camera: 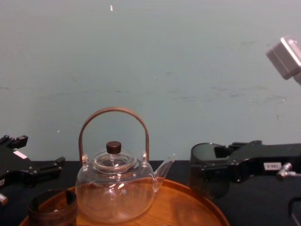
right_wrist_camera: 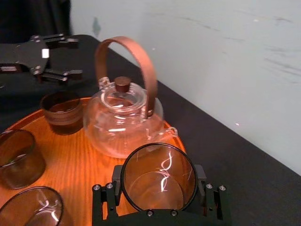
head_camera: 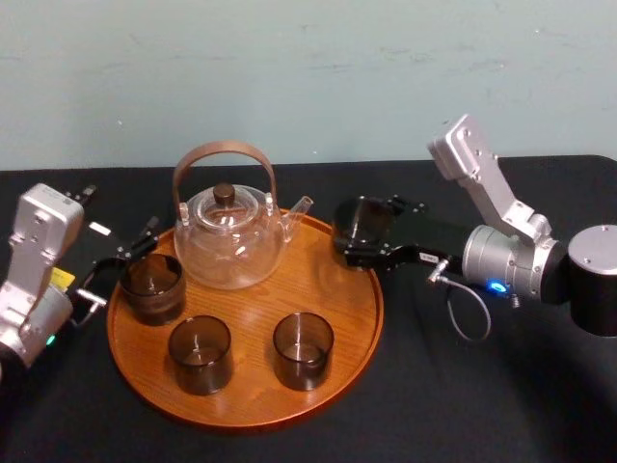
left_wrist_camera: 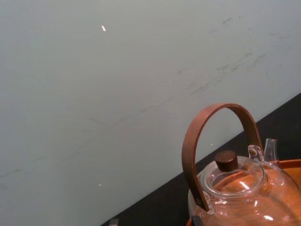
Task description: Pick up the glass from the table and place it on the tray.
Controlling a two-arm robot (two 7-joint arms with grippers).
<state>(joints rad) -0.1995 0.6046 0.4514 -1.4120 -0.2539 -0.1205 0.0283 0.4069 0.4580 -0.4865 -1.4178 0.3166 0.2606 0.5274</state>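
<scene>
Glass [right_wrist_camera: 159, 178] hangs clamped in the right gripper [head_camera: 364, 241], just above the far right rim of the tray [head_camera: 251, 318]. Likely light, stiff, slick and breakable; a grip round its straight wall suits it. Left gripper [right_wrist_camera: 70, 56] sits spread open, empty, off the tray's left edge

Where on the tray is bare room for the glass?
Right end effector holds the glass by the tray's right rear rim. Bare wood lies between teapot spout, front-right tumbler and rim. Left and front are crowded; left end effector open by ribbed cup.
</scene>
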